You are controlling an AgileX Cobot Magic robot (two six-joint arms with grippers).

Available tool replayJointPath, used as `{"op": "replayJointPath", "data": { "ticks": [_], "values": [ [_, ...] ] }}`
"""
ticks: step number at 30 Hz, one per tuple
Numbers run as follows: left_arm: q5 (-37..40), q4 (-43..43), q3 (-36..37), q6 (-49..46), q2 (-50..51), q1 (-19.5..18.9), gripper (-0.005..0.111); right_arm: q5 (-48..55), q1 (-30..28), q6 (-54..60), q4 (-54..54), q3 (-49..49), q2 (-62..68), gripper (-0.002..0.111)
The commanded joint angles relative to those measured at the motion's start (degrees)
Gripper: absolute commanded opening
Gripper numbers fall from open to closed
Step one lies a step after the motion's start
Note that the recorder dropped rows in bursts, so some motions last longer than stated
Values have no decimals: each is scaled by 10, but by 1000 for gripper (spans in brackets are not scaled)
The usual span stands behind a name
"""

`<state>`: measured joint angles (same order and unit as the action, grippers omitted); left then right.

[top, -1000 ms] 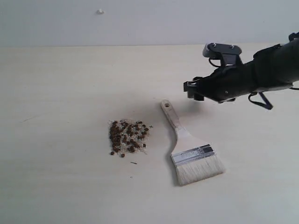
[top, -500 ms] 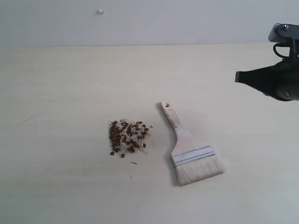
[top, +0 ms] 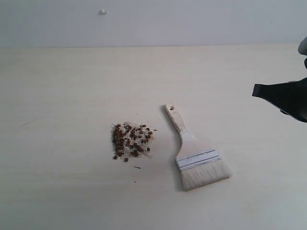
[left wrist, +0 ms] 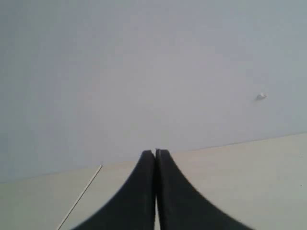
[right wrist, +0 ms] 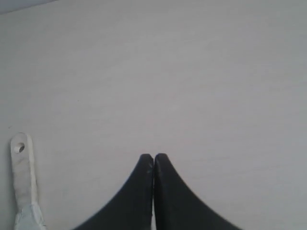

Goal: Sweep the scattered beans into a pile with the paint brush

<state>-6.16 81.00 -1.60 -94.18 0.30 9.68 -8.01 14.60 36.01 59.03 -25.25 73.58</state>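
On the table, near its middle in the exterior view, the beans are sitting in one compact heap. A few strays are lying just off its lower edge. By my reading the sweep is largely done, and what is left is drawing in those strays, if anything.

The brush is lying flat just beside the heap on its right, apart from it and held by nothing. Its handle end is pointing away from the camera and its bristles toward it.

The right gripper is hanging at the right edge of the exterior view, well apart from the brush. In its wrist view I am seeing both fingers pressed together with nothing between them. The left gripper is likewise closed on nothing and is facing the wall past the table's far edge. I am not finding it in the exterior view.

Materials, as I am reading them:
- Beans: tiny, round, reddish-brown, mingled with fine white crumbs.
- Brush: pale wooden handle with a hole at its end, a silver metal band, and off-white bristles spreading wide and flat.
- Table: pale, matte, faintly grained.
- Wall: plain grey, with one small white speck.
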Motion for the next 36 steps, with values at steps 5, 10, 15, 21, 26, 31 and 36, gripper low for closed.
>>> {"op": "replayJointPath", "data": {
  "ticks": [5, 10, 15, 21, 26, 31, 36],
  "values": [
    [3, 0, 2, 2, -3, 3, 0, -15, 1, -38, -33, 3, -4, 0],
    [3, 0, 2, 1, -3, 3, 0, -17, 1, -354, -414, 3, -9, 0],
    [3, 0, 2, 2, -3, 3, 0, -21, 1, -440, -485, 3, -9, 0],
    [3, 0, 2, 2, -3, 3, 0, -20, 1, -436, -486, 3, -9, 0],
    [3, 0, 2, 2, -3, 3, 0, 47, 1, -437, -486, 3, -80, 0],
    [3, 0, 2, 2, -3, 3, 0, 72, -6, -434, -490, 59, -321, 0],
    [3, 0, 2, 2, -3, 3, 0, 80, -42, -372, -491, 160, -569, 0]
  ]
}}
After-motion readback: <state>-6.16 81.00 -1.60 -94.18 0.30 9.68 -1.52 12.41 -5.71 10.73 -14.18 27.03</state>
